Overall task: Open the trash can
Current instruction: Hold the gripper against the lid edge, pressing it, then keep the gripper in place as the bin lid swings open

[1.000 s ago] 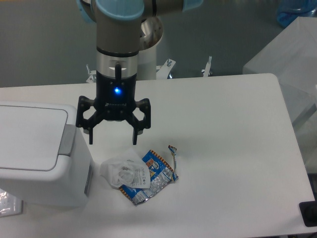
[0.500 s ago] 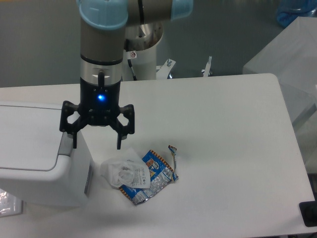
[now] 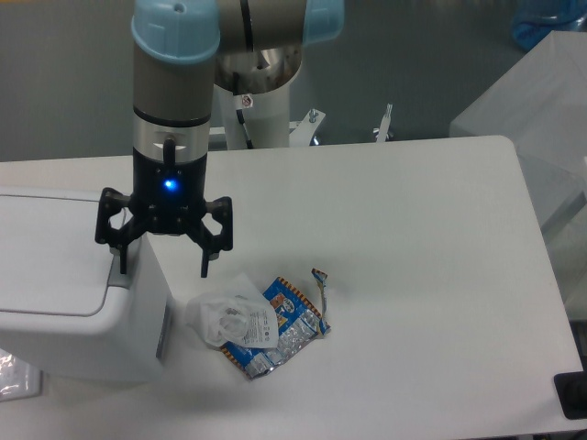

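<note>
fixed camera: the hand (image 3: 162, 261), fingers spread and grasping nothing, has been moved left from over the counter (image 3: 413, 238) and is now seen above the closed trash can (image 3: 73, 293) at the counter's left edge, likely nearing its push bar.

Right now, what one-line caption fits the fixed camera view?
Open end effector poised above the closed trash can, one finger over its grey push bar.
</note>
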{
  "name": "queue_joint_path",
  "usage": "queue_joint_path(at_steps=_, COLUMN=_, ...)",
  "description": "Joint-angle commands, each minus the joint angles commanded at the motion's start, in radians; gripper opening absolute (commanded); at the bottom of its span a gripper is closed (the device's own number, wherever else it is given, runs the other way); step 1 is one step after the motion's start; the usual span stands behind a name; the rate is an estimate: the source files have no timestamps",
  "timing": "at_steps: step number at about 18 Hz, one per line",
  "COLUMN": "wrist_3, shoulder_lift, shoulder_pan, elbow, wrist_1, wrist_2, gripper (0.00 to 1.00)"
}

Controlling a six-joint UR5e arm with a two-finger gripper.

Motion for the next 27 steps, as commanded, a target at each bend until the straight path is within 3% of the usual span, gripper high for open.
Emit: queue_joint_path(at_steps=27, wrist_3=0.006, shoulder_lift=-0.006, shoulder_pan=-0.002, elbow=-0.021, wrist_1=0.023, wrist_2=0.003, gripper=1.00)
